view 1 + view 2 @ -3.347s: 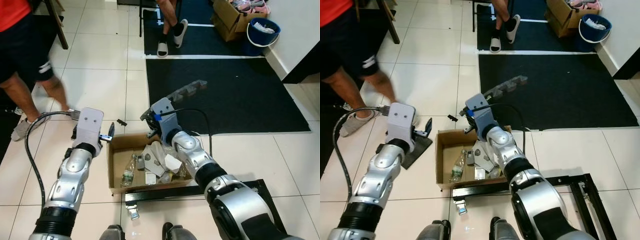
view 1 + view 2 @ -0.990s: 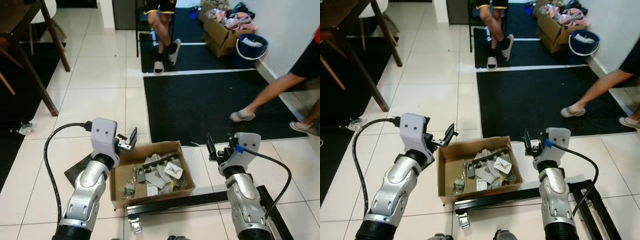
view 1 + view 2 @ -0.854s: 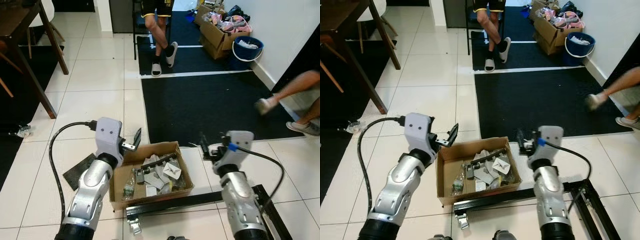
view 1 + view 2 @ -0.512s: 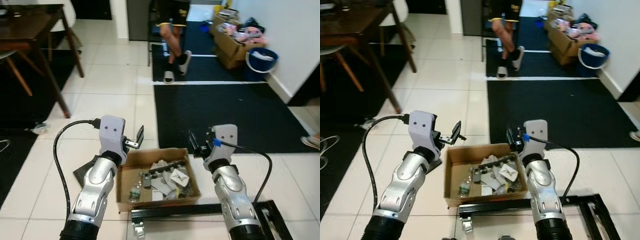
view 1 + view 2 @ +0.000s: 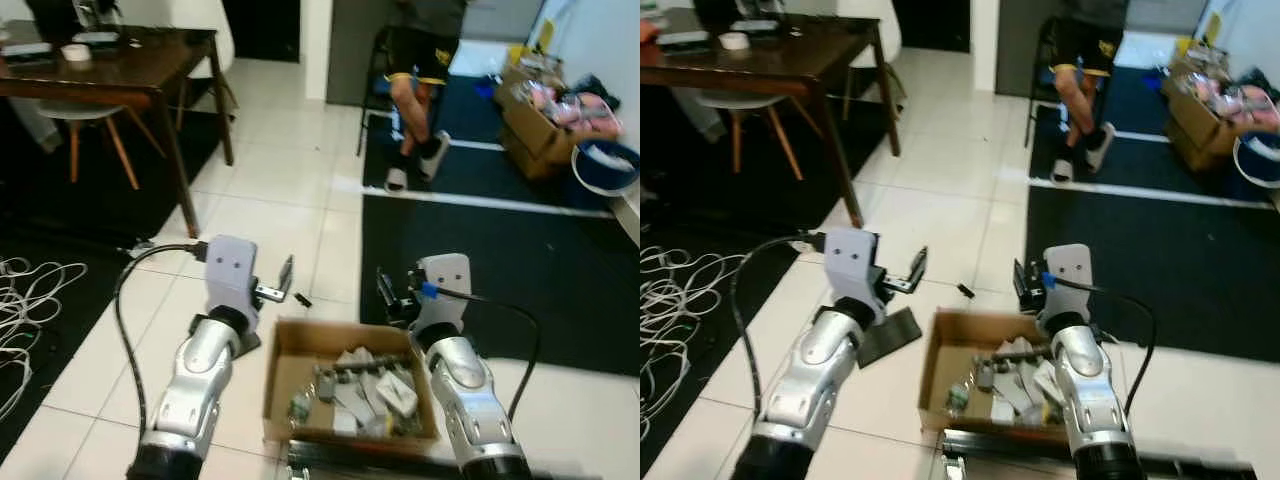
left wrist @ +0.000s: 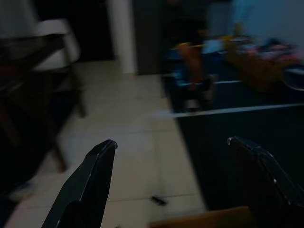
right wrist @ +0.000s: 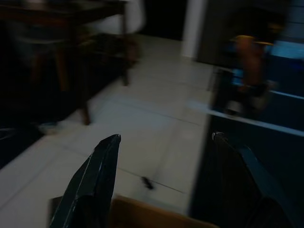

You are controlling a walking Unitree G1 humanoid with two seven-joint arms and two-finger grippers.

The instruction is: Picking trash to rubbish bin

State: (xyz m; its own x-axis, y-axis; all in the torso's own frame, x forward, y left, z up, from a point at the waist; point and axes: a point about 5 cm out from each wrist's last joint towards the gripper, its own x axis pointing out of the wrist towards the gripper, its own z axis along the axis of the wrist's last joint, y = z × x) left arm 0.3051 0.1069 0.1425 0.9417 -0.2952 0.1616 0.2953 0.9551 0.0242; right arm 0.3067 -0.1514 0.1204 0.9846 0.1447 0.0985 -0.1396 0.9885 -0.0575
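floor (image 5: 280,215): glossy white tile | box (image 5: 300,345): matt brown cardboard | table (image 5: 120,75): dark polished wood

The white tiled floor (image 5: 270,215) carried a cardboard box (image 5: 290,345) of trash; a dark mat (image 5: 500,240) lay beside it. White cables (image 5: 30,300) sprawled well apart.

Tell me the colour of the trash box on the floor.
Brown cardboard box, clearest in the left eye view.

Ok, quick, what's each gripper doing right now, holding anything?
Left gripper: open, holding nothing, raised beside the cardboard box.
Right gripper: open, holding nothing, raised above the box's far edge.
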